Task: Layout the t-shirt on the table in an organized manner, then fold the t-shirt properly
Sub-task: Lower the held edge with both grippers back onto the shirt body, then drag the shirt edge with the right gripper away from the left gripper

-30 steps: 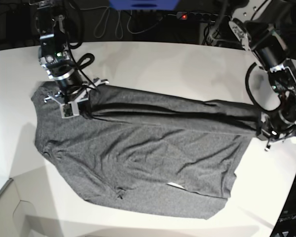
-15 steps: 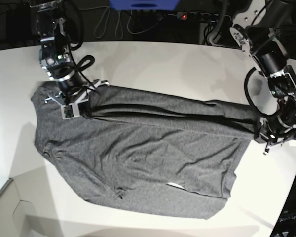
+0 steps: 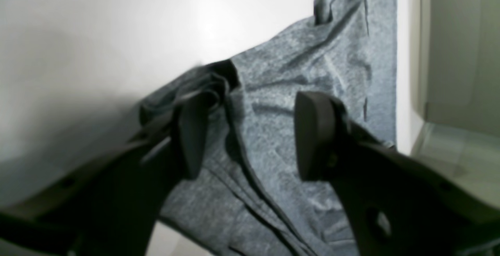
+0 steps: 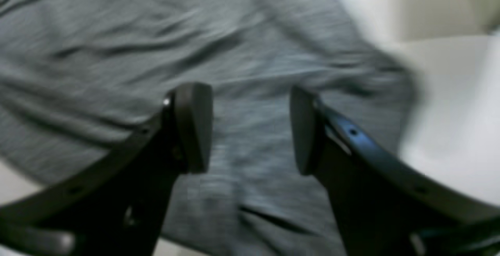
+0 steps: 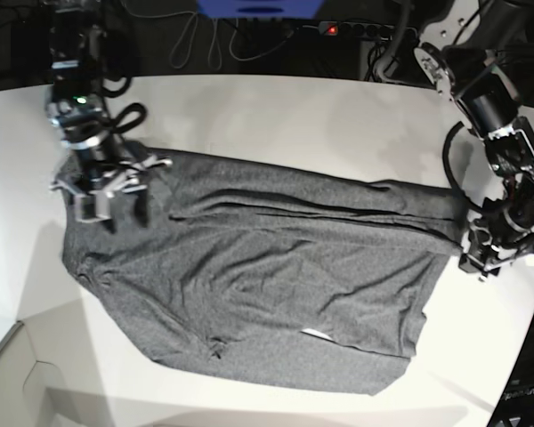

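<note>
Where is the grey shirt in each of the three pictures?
Base: the t-shirt lies spread across the middle of the table.
Left wrist: centre to upper right, between and beyond the open left claw.
Right wrist: fills the left and middle, under the open right claw.
Shared landmark: the white tabletop.

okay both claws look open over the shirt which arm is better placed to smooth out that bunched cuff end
Left. Its open claw hangs right over the bunched cuff end of the shirt, at the table's edge. The right claw is over the opposite end.
</note>
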Controlling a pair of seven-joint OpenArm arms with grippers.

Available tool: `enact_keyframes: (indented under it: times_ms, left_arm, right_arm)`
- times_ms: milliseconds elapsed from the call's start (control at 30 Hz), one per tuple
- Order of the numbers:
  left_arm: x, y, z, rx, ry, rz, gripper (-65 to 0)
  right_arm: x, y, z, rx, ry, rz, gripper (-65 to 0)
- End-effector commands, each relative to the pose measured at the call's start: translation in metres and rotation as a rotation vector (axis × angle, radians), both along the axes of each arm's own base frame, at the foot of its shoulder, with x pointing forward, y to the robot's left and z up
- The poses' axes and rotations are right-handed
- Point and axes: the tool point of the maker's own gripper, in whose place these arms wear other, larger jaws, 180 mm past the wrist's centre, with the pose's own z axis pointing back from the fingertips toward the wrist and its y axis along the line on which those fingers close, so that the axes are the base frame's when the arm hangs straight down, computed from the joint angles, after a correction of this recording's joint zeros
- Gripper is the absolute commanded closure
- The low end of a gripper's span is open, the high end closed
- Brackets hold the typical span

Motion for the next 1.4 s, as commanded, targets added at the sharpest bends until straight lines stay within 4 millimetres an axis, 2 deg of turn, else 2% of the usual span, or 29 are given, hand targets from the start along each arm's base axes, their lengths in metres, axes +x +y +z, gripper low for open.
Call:
enact_keyframes:
  times_ms: [0, 67, 133, 300, 367, 567, 800, 933, 1100, 1233, 1367]
  left_arm:
    - [0.011, 0.012, 0.032, 0.044, -0.085, 0.009, -34.5]
    - [0.001, 0.014, 0.036, 0.087, -0.093, 0.007, -34.5]
    - [-0.007, 0.016, 0.039, 0.118, -0.099, 0.008, -34.5]
    - [-0.028, 0.017, 0.019, 0.125, -0.044, 0.008, -34.6]
    - [-0.033, 0.016, 0.007, 0.111, -0.017, 0.006, -34.6]
    - [-0.041, 0.01, -0.024, 0.048, 0.058, 0.007, -34.6]
    - [-0.042, 0.008, -0.029, 0.035, 0.071, 0.005, -34.6]
    - [-0.045, 0.009, -0.031, 0.036, 0.076, 0.009, -34.6]
    - [-0.046, 0.01, -0.03, 0.039, 0.076, 0.008, -34.6]
    - [-0.046, 0.01, -0.03, 0.039, 0.076, 0.008, -34.6]
    - [-0.046, 0.01, -0.03, 0.039, 0.076, 0.008, -34.6]
  right_arm:
    - [-0.001, -0.006, 0.009, -0.001, -0.033, -0.014, -33.1]
    - [-0.009, -0.019, 0.004, -0.015, -0.013, -0.041, -33.1]
    - [-0.021, -0.021, -0.006, -0.018, 0.023, -0.043, -33.3]
    - [-0.051, 0.008, -0.03, 0.007, 0.115, 0.088, -33.4]
    - [-0.058, 0.009, -0.04, 0.015, 0.143, 0.095, -33.4]
    - [-0.063, 0.004, -0.058, 0.021, 0.189, 0.086, -33.4]
    - [-0.044, -0.001, -0.065, 0.025, 0.185, 0.072, -32.5]
    - [-0.039, -0.003, -0.068, 0.025, 0.19, 0.07, -23.4]
    - [-0.04, -0.005, -0.071, 0.022, 0.199, 0.069, 0.0]
    - [-0.038, -0.005, -0.068, 0.021, 0.192, 0.07, 0.0]
    - [-0.027, -0.011, -0.06, -0.001, 0.167, 0.076, 0.0]
